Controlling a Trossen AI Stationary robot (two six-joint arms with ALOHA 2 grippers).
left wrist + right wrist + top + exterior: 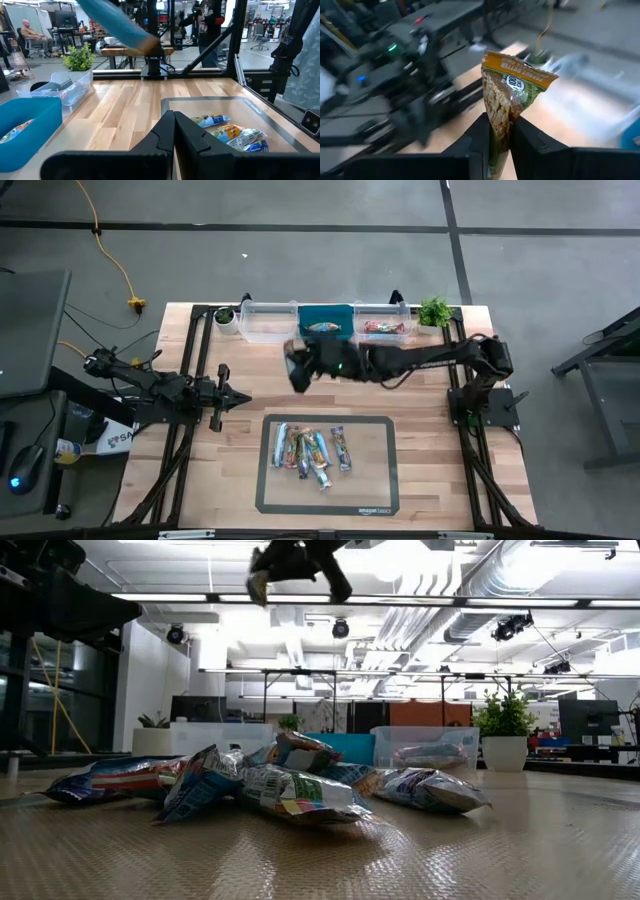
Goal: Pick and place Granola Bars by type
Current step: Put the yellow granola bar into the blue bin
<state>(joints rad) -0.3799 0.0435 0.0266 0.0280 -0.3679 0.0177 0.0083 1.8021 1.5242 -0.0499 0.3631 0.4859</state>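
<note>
My right gripper (297,372) hangs high over the table's middle, between the bins and the mat, and is shut on a granola bar (512,90) in an orange and green wrapper. Several more bars (310,450) lie in a loose heap on the dark-rimmed mat (327,500), some resting on each other. One bar lies in the blue bin (326,320) and a red one in the clear bin (385,322) to its right. My left gripper (240,397) waits shut at the table's left side, pointing level toward the right. My right gripper pinches one end of the orange and green bar (500,120) between its two fingers. The fingers point toward the table's left, slanting slightly down, and lie along the bar. The bar sticks out past the fingertips, its free end (520,67) leading, lifted clear of the table.
A second clear bin (268,322) stands left of the blue one along the far edge. Small potted plants (227,315) (434,310) flank the row of bins. Bare wood lies between the mat and the bins.
</note>
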